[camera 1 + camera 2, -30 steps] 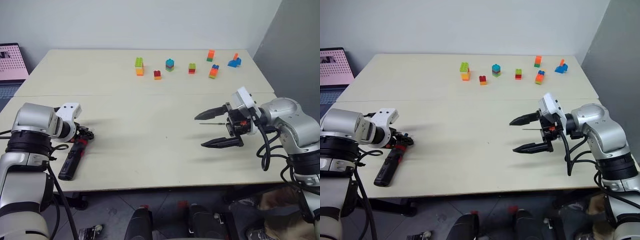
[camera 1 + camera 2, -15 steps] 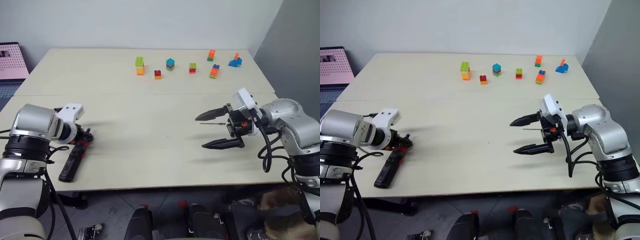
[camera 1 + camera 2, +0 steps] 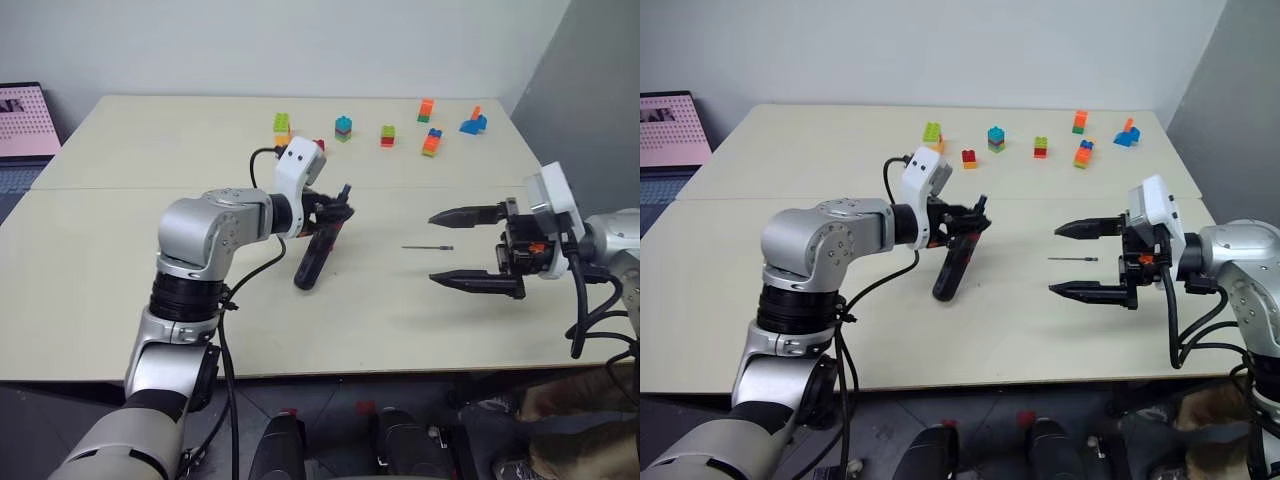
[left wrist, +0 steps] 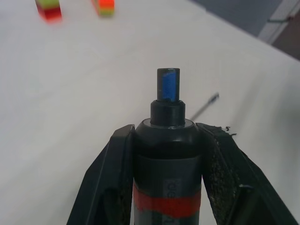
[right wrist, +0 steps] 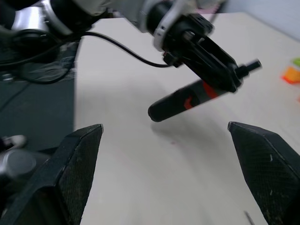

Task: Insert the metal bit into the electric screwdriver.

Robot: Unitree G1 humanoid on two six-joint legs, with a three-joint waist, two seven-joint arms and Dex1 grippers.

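Left hand (image 3: 335,212) is clamping the electric screwdriver (image 3: 312,258) by its red-banded end, body hanging tilted above the surface (image 3: 120,300). The metal bit (image 3: 428,247) is lying flat right of the screwdriver, bare surface all around. Right hand (image 3: 470,247) is hovering just right of the bit, fingers wide apart. Toy blocks (image 3: 343,127) are sitting well beyond the bit near the far edge.

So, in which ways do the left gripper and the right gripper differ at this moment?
The left gripper is shut on the electric screwdriver, while the right gripper stands wide open and holds nothing. The left gripper hangs over the middle of the table; the right gripper is nearer the table's right edge. The metal bit appears between the right gripper's fingers, untouched, away from the left gripper. Both have two black fingers.
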